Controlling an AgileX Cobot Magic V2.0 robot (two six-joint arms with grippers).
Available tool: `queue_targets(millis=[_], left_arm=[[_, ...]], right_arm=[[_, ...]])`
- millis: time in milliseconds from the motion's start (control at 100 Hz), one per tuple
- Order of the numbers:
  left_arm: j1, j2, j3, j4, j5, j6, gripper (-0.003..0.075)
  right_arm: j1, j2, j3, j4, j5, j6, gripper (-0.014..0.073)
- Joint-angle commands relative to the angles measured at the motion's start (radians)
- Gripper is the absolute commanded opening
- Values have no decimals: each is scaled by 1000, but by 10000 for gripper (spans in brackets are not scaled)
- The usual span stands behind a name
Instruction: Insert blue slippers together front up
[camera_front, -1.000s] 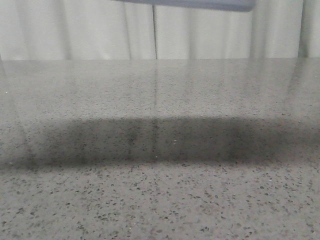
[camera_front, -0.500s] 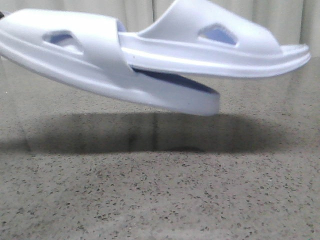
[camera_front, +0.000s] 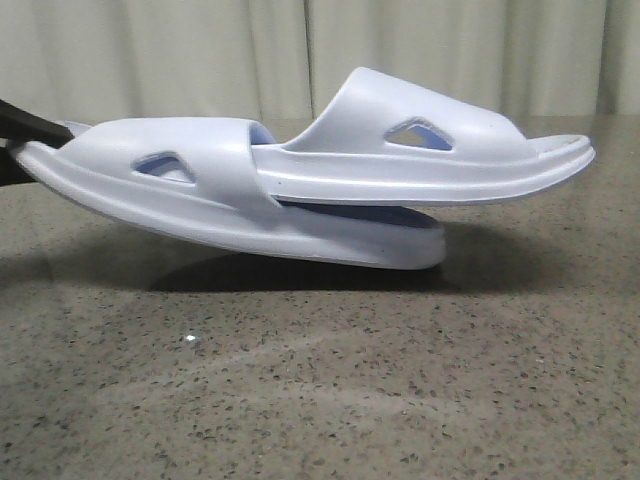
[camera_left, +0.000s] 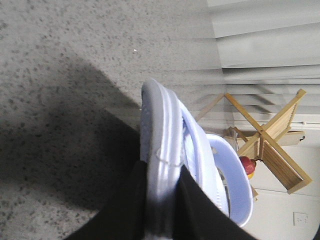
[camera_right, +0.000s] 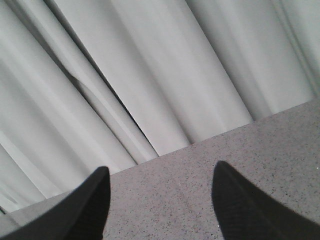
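The two pale blue-white slippers are nested together in the front view. The upper slipper (camera_front: 420, 160) passes under the wide strap of the lower slipper (camera_front: 200, 190), with their toes pointing opposite ways. My left gripper (camera_front: 14, 140) shows as black fingers at the left edge, shut on the lower slipper's toe end. In the left wrist view the gripper (camera_left: 162, 172) pinches the sole edge of that slipper (camera_left: 162, 125), and the other slipper (camera_left: 232, 180) lies beside it. The lower slipper's heel is at or just above the table (camera_front: 320, 400); I cannot tell which. My right gripper (camera_right: 160, 182) is open and empty over the table.
Pale curtains (camera_front: 300, 50) hang behind the speckled grey table. In the left wrist view, a wooden cross-shaped rack (camera_left: 272, 142) and a small red object (camera_left: 247, 165) stand beyond the table's far edge.
Earlier the slippers were almost wholly above the front view. They have come down, held together, to just over the tabletop, and their shadow has drawn in under them.
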Motion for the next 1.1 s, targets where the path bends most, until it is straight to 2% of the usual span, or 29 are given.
queue_targets(millis=[0, 150, 230, 320, 470, 560, 920, 1090], left_arm=[[-7, 1, -33, -90, 67, 26, 16], [-7, 5, -33, -90, 56, 57, 23], [-7, 5, -33, -90, 67, 73, 68], [-7, 5, -33, -90, 67, 79, 169], [-7, 5, -33, -90, 58, 106, 400], [-7, 5, -34, -90, 35, 147, 477], [-7, -15, -104, -90, -124, 426, 481], [-7, -100, -135, -90, -245, 590, 477]], right_arm=[[-2, -5, -33, -21, 38, -20, 381], [-2, -5, -33, -21, 44, -20, 381], [-2, -5, -33, -21, 46, -20, 381], [-2, -5, -33, -21, 46, -20, 381], [-2, -5, -33, -21, 48, -20, 381], [-2, -5, -33, -21, 49, -20, 381], [-2, -5, -31, -23, 44, -20, 381], [-2, -5, -29, -99, -33, -25, 381]])
